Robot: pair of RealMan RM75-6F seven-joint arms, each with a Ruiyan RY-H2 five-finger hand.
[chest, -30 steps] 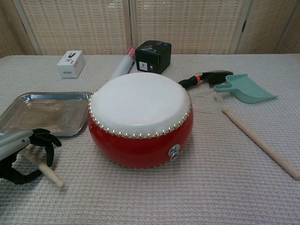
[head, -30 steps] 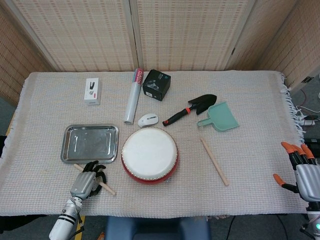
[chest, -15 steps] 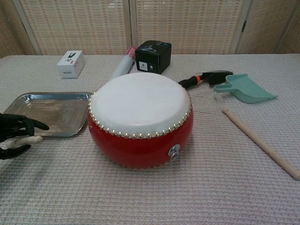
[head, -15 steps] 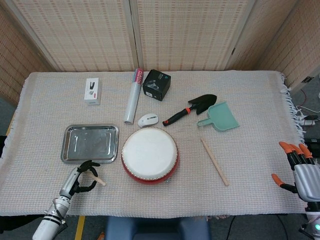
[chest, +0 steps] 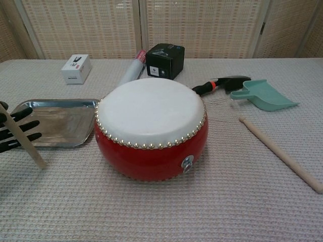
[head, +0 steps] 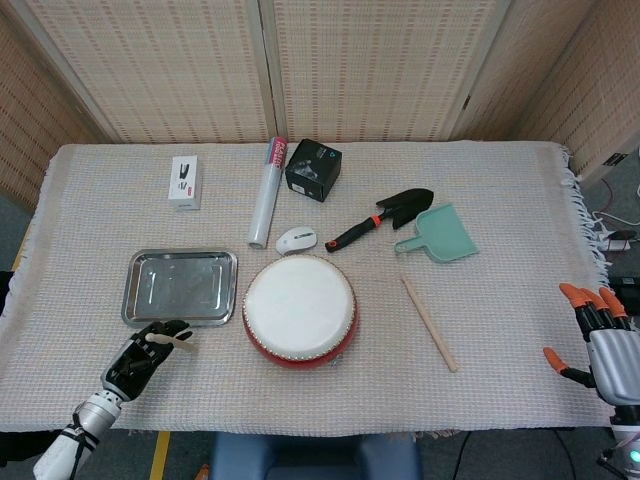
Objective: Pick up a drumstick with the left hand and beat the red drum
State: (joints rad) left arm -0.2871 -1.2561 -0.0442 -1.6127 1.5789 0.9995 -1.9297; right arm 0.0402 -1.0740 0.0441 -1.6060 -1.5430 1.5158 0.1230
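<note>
The red drum point(head: 299, 308) with a white skin sits at the table's front centre, also large in the chest view point(chest: 151, 128). My left hand point(head: 138, 357) is lifted left of it, near the tray's front edge, and grips a wooden drumstick point(head: 171, 338). In the chest view the drumstick point(chest: 22, 137) slants steeply across the black fingers point(chest: 20, 126) at the left edge, its lower tip near the cloth. A second drumstick point(head: 429, 323) lies on the cloth right of the drum. My right hand point(head: 598, 335) hangs off the table's right edge, fingers spread, holding nothing.
A steel tray point(head: 180, 287) lies left of the drum. Behind the drum are a white mouse point(head: 296, 239), a white roll point(head: 265, 193), a black box point(head: 313, 168), a white box point(head: 184, 181), a black trowel point(head: 385, 216) and a teal dustpan point(head: 440, 235).
My left hand closed on the drumstick, lifted it off the cloth and drew back to the left. The stick now stands steeply tilted. The right hand stayed put.
</note>
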